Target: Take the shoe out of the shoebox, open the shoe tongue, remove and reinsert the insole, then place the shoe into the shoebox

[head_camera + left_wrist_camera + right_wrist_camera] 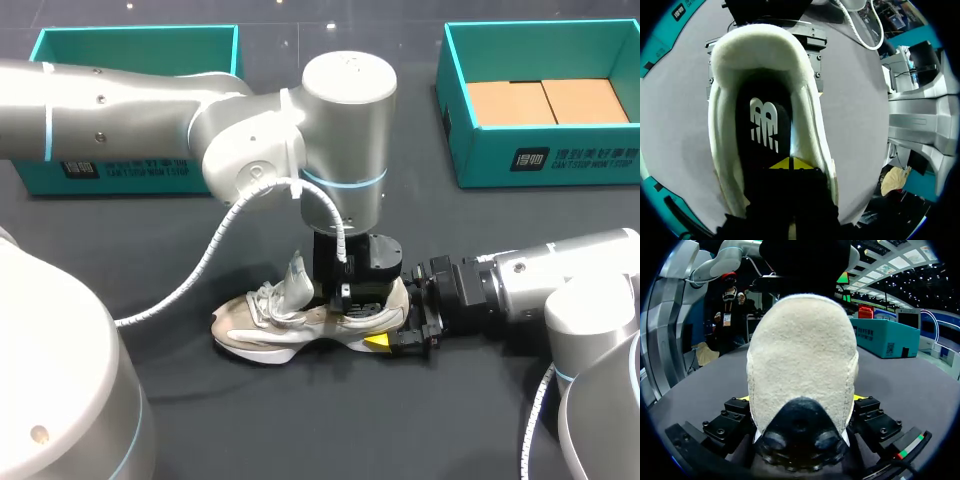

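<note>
The shoe [270, 325] is out of the box and stands on its sole on the tabletop [120, 240], between the two arms. The right gripper [801, 399] has its fingers clamped on the heel from both sides, bracing it. The left gripper [790, 164] reaches straight down into the opening, past the raised tongue [297, 280]. Its yellow tips are pressed together over the black insole [762, 125]. I can't tell whether a fold of insole is pinched between them.

I'd call this the insole step, because the insole sits flat inside. The next move needs a firm heel hold while the left fingers work that insole. After that it's a lift across to the open shoebox [545, 160], well behind.
</note>
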`<state>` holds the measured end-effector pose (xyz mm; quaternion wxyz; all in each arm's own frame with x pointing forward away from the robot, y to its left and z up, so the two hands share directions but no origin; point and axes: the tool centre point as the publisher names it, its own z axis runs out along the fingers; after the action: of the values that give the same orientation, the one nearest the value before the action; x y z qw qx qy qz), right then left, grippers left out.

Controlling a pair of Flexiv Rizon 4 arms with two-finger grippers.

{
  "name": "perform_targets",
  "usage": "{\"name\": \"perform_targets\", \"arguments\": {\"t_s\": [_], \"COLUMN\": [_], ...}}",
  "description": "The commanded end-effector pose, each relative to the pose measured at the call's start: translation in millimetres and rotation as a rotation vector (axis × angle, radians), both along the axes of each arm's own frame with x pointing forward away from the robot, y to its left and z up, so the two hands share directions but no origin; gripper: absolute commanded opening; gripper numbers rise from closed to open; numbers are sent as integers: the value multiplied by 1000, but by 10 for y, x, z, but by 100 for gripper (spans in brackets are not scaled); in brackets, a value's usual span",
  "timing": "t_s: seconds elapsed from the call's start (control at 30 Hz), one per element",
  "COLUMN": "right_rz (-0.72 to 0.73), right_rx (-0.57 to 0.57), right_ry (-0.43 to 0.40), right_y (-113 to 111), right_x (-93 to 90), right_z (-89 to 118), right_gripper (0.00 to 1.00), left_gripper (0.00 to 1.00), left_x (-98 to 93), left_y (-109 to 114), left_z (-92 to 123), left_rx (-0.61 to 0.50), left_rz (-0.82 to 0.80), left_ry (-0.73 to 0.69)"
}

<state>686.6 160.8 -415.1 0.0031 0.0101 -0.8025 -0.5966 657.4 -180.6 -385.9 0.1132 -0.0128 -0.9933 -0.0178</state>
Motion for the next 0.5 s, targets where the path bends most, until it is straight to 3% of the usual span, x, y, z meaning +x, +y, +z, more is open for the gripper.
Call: {"name": "perform_targets", "arguments": {"t_s": [0.03,0.23,0.33,0.4,0.5], "right_rz": [0,0,0,0,0], "right_rx": [-5,-5,-5,-5,-5], "right_ry": [0,0,0,0,0], "right_y": [5,5,5,5,5], "right_x": [8,8,8,8,8], "right_z": [-10,-10,-10,-10,-10], "right_gripper": [0,0,0,0,0], "left_gripper": [0,0,20,27,29], "left_x": [-39,-75,-75,-73,-70], "left_y": [57,54,61,61,50], "left_z": [-49,-101,-106,-104,-106], "left_rx": [-16,-12,-16,-18,-17], "left_rz": [3,7,8,8,9], "left_ry": [-4,-39,-53,-61,-86]}}
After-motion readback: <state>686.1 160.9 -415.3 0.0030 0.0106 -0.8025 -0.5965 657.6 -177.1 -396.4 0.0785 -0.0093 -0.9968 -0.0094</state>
